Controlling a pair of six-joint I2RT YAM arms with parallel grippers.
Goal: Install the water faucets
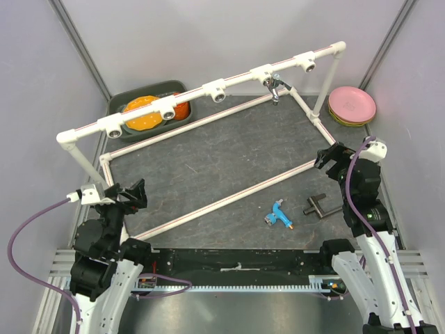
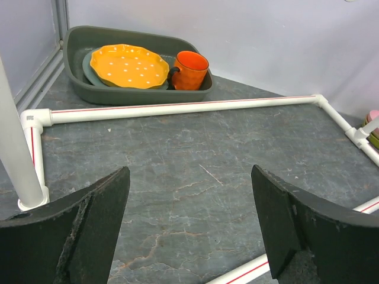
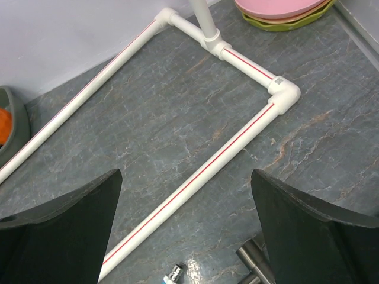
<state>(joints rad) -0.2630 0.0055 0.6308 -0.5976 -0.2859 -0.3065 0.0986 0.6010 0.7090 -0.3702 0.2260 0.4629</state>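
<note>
I see the dark stone-patterned desk point(image 1: 229, 160) filling most of the overhead view. A white pipe frame point(image 1: 217, 90) stands on it, its raised rail running from the left edge up to the upper right. A grey tub point(image 1: 119, 103) at the upper left holds an orange plate point(image 2: 125, 65) and an orange mug point(image 2: 190, 70). Pink plates point(image 1: 352, 104) are stacked at the upper right.

My left hand point(image 2: 189, 177) hangs at the lower left with its fingers spread wide and nothing between them. My right hand point(image 3: 186, 177), at the right edge, is just as wide and also empty.

A dark T-shaped tool point(image 1: 318, 205) lies at the lower right. The blue faucet point(image 1: 278, 214) lies flat on the desk just left of it, apart from both hands. The chrome faucet point(image 1: 276, 88) sits up on the raised rail, right of centre, at one of its sockets.
</note>
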